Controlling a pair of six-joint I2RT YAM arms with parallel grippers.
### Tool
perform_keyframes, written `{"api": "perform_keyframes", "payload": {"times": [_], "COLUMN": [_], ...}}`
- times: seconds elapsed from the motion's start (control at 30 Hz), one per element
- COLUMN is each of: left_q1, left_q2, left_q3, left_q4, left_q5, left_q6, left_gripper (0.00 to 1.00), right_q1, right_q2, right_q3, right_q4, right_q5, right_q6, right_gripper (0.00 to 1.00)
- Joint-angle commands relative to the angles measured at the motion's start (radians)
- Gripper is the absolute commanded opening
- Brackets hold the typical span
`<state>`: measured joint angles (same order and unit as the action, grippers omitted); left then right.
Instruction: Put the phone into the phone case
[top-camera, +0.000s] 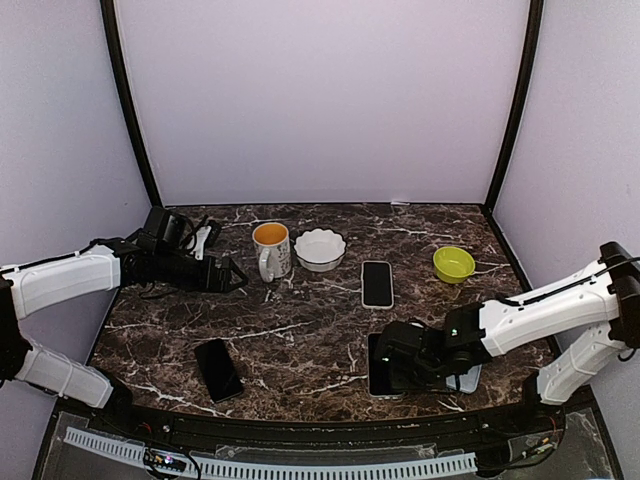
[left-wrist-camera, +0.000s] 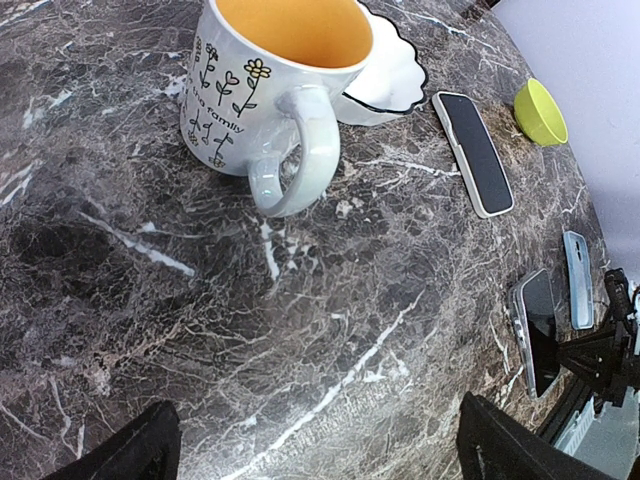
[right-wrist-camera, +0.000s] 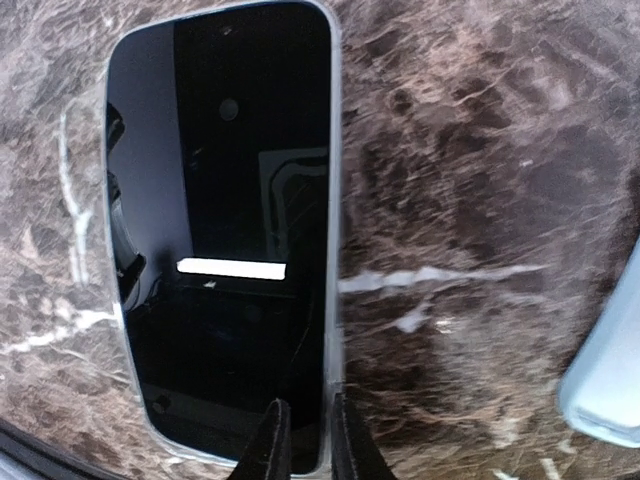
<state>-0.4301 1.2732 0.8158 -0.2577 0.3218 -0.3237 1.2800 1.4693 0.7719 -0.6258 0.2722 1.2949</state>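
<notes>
Lower right, right gripper (right-wrist-camera: 308, 425): fingers nearly together, above the phone's long edge.
Beside it, phone case (right-wrist-camera: 605, 375): clear, lying flat, no phone inside.
Left side, left gripper (top-camera: 228, 277): fingers wide apart, empty, near the mug (top-camera: 270, 250).
Progress: phone not yet gripped; gripping and seating it remain.

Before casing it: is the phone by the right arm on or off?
Off: the phone lies face up, its screen black with only reflections.

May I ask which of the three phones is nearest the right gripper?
The silver-edged black phone, near right: it alone has the right gripper above its edge.
</notes>
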Motion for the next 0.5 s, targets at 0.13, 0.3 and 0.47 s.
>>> {"api": "perform_keyframes", "payload": {"times": [0.13,0.3,0.47], "left_q1": [-0.001,-0.001,-0.001], "left_q2": [-0.016,-0.017,-0.021], "left_q3": [-0.007,-0.007,-0.006], "left_q4": [0.004,0.005,-0.001], "left_q5": [-0.002,0.0,-0.014], "left_q6": [0.017,0.019,0.025], "left_gripper": [0.99,0.99,0.99], "right_q1": [0.011,0.025,0.021], "right_q2": [0.073,0.136,0.175], "right_q3": [-0.074,-0.011,0.158], "right_q4": [0.008,-0.088,-0.278], "right_q5": [-0.106,-0.105,-0.018], "right_q6": [-0.002,-0.054,-0.119], "right_gripper": [0.06,0.06,0.27]}}
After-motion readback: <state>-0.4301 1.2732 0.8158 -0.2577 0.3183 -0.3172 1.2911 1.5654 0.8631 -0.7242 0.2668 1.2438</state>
